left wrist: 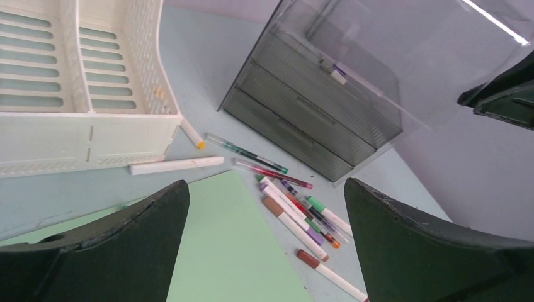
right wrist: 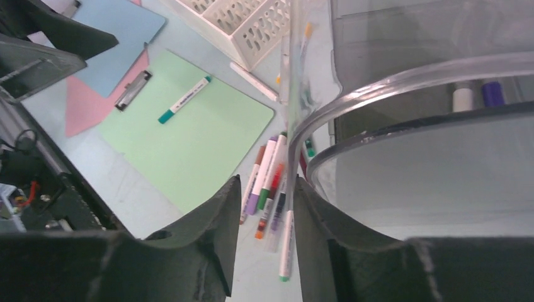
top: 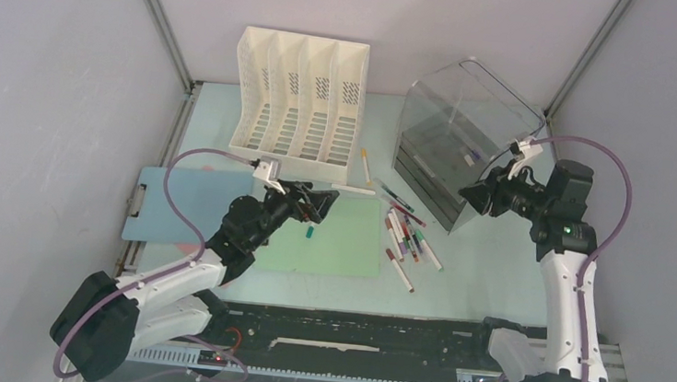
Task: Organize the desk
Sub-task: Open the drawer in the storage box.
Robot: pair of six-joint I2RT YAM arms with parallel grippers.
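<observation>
- Top view: left gripper [top: 320, 203] gapes wide, empty, above the green clipboard [top: 339, 246] on the desk [top: 485, 269]; the teal marker [top: 310, 232] lies just nearside of it, nearer this arm.
- Left wrist: loose markers [left wrist: 302, 217] lie diagonally, ahead and to the right.
- Right wrist: right gripper [right wrist: 266, 182] stands part-open astride the clear lid [right wrist: 403, 72] rim, with no clamp visible.

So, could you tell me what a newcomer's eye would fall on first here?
Probably the loose heap of markers on the desk, between the green clipboard and the smoky drawer unit. Next, the tall white file rack at the far edge, and the right gripper at the unit's clear cover.
</observation>
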